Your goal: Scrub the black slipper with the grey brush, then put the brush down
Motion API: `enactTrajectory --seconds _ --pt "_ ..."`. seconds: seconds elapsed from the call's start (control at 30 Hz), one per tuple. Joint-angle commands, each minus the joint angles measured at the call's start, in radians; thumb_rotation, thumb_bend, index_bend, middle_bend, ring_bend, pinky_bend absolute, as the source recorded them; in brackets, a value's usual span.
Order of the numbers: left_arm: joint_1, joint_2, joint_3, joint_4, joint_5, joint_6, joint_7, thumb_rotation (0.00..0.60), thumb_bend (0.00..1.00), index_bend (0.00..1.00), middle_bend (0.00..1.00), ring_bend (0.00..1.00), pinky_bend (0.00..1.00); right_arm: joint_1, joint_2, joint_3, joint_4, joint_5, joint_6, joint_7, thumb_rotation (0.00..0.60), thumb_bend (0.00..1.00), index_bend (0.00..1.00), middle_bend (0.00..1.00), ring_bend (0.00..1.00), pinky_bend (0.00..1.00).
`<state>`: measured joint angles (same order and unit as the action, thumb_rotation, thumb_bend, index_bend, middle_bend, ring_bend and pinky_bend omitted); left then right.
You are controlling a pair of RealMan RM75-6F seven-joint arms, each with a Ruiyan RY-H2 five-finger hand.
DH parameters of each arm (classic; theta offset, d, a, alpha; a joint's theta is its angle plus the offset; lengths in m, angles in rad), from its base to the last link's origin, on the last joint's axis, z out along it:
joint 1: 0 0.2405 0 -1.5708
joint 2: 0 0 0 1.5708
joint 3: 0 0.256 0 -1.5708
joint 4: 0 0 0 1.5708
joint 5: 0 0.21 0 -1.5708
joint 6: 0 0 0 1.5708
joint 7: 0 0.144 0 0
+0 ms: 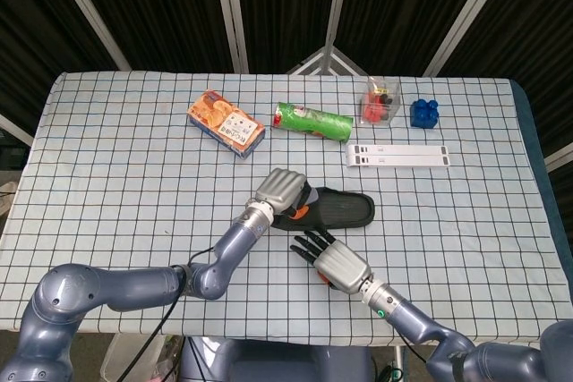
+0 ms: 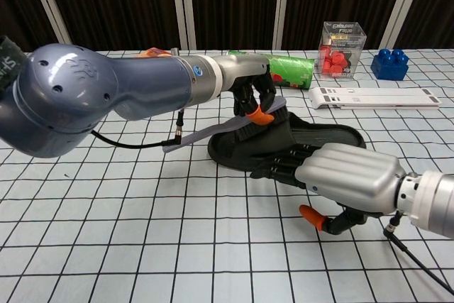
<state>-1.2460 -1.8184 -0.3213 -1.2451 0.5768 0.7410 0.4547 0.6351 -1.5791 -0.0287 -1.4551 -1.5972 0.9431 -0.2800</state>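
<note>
Grey brush [image 2: 234, 124] sits clenched in the left hand [image 2: 254, 94], angled down so bristles meet the black slipper [image 2: 312, 143]. Right hand [image 2: 340, 175] presses its fingers [image 2: 284, 164] against the slipper's near edge, steadying it, grasping nothing.

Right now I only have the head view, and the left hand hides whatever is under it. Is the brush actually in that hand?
Observer: Yes. The chest view shows the left hand gripping the grey brush near its head.
Operator: Is it on the slipper?
Observer: The bristle end rests on the black slipper, and the handle sticks out past the slipper's end.
Operator: And the right hand?
Observer: The right hand holds nothing. Its fingertips lie against the slipper's near side.
</note>
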Motion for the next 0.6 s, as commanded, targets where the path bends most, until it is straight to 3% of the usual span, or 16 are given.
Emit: enactTrajectory --seconds 0.03,0.3,0.6 --pt "0.004 0.016 0.005 -0.018 -0.009 -0.001 0.001 0.6 0.76 0.55 0.64 0.54 0.51 -0.001 0.002 0.0 -0.003 0.003 0.001 -0.001 0.6 0.69 0.0 0.08 0.04 0.07" --pt "0.006 0.075 0.047 -0.095 -0.077 0.02 0.06 0.6 0.77 0.55 0.64 0.55 0.51 -0.004 0.003 -0.004 -0.014 0.005 0.007 -0.006 0.6 0.69 0.0 0.08 0.04 0.07" --pt "-0.048 0.123 0.096 -0.146 -0.273 0.042 0.182 0.6 0.77 0.55 0.64 0.55 0.51 -0.007 0.007 -0.008 -0.035 0.001 0.018 -0.023 0.6 0.69 0.0 0.08 0.04 0.07"
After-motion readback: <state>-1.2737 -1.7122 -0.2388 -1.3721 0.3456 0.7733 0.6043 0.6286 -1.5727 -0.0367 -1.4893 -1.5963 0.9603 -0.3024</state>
